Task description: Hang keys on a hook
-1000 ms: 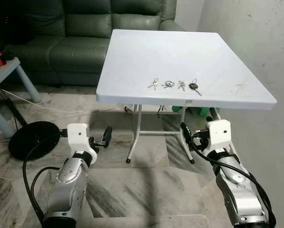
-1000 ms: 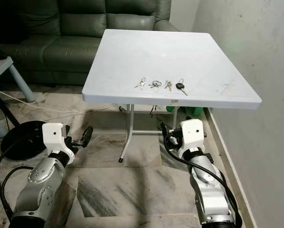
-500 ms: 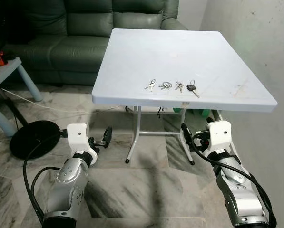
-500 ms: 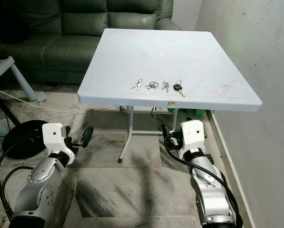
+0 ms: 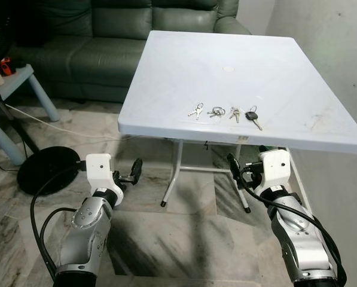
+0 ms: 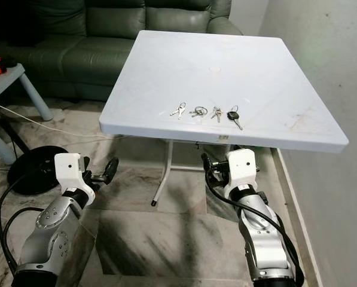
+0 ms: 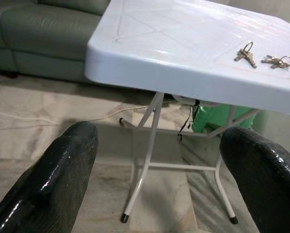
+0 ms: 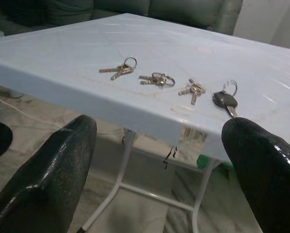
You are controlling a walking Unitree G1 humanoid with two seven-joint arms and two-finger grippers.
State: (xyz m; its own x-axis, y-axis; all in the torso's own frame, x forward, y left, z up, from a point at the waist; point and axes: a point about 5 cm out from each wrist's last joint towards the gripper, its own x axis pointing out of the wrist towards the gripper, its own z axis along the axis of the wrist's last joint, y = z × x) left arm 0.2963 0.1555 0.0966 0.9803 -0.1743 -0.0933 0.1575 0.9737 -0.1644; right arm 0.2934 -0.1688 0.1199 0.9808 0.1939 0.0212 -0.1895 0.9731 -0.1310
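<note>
Four sets of keys [image 5: 226,112] lie on the white table [image 5: 184,66]; both the left gripper [image 7: 154,160] and the right gripper [image 8: 159,160] are spread wide and hold nothing.

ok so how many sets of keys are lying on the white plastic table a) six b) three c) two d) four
d) four sets lie in a row near the front edge of the white plastic table: three silver bunches and one black-headed key.

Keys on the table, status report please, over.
Both grippers open, left and right, held low before the white table. Four key sets lying in a row near its front edge, untouched. Nothing in the way.
</note>
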